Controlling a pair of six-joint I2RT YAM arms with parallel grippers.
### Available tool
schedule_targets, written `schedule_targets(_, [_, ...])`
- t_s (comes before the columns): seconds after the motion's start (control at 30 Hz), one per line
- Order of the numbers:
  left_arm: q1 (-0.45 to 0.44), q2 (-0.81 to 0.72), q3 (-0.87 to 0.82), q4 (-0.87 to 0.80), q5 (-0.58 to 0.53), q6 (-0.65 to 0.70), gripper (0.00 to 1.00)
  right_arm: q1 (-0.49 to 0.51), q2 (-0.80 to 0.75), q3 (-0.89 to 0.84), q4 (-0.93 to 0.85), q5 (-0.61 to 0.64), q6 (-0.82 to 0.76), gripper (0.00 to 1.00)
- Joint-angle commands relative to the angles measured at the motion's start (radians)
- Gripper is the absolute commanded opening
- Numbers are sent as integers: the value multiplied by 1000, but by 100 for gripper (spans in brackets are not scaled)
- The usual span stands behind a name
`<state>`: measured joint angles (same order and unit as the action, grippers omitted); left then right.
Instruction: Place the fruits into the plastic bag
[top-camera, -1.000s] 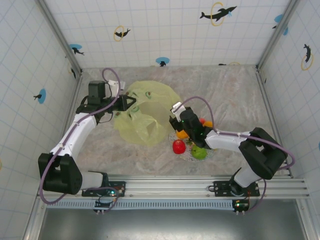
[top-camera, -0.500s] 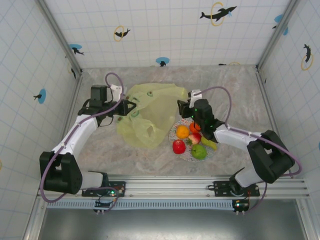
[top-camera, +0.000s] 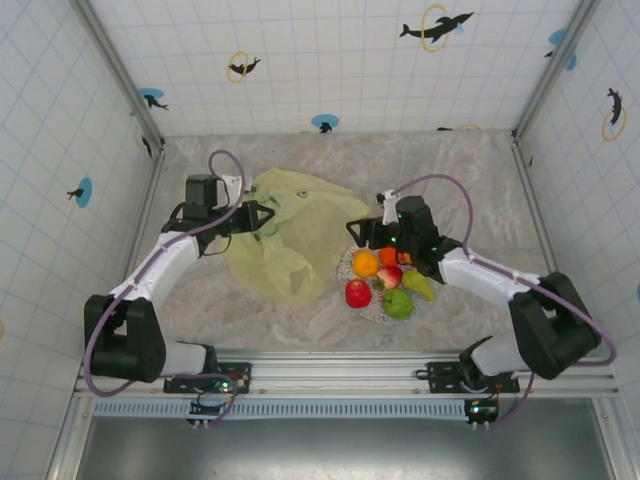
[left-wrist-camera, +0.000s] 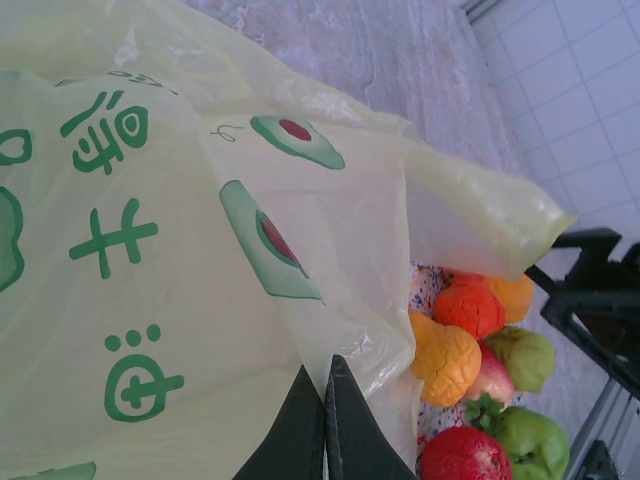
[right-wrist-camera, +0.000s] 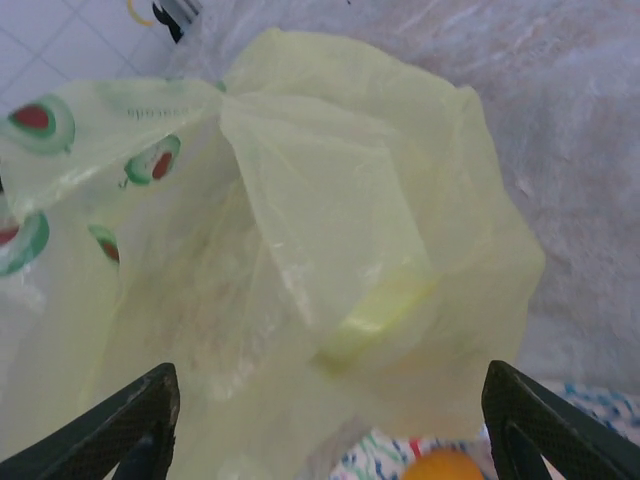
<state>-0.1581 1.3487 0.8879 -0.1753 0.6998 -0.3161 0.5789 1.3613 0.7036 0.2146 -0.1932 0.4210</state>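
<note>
The yellow-green plastic bag (top-camera: 295, 240) lies left of centre, and my left gripper (top-camera: 262, 216) is shut on its edge (left-wrist-camera: 327, 385). The fruits sit on a speckled plate (top-camera: 375, 312): two oranges (top-camera: 365, 263) (top-camera: 388, 256), a red apple (top-camera: 358, 293), a green apple (top-camera: 398, 303), a green pear (top-camera: 418, 284) and a small red-pink piece (top-camera: 390, 277). My right gripper (top-camera: 358, 236) hovers open just behind the plate, facing the bag (right-wrist-camera: 300, 250), with nothing between its fingers (right-wrist-camera: 140, 415). One orange (right-wrist-camera: 445, 467) peeks in below it.
White tiled walls with fish stickers enclose the marbled table (top-camera: 470, 180). The fruit pile (left-wrist-camera: 470, 360) lies close beside the bag's lifted edge in the left wrist view, with the right arm's dark frame (left-wrist-camera: 590, 300) behind it.
The right gripper lifted away from the plate's left side, swung back and right, and now faces the bag with wider jaws. The left gripper moved slightly lower, still holding the bag.
</note>
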Motion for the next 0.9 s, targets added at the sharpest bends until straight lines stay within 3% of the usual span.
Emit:
schedule_targets(0.0, [-3, 6, -23, 63, 17, -85, 0, 4, -106, -51, -214, 11, -37, 83])
schedule_targets(0.17, [-2, 9, -21, 60, -2, -104, 0, 38, -215, -69, -406, 80, -22, 85])
schedule_targets(0.37, [-3, 5, -24, 63, -4, -107, 0, 184, -276, -52, -561, 177, 41, 83])
schedule_targets(0.6, [-3, 0, -24, 59, -4, -99, 0, 344, -200, -32, -596, 286, 107, 84])
schedule_targets(0.87, [-2, -6, -27, 62, 2, -99, 0, 389, -64, 41, -593, 319, 72, 85])
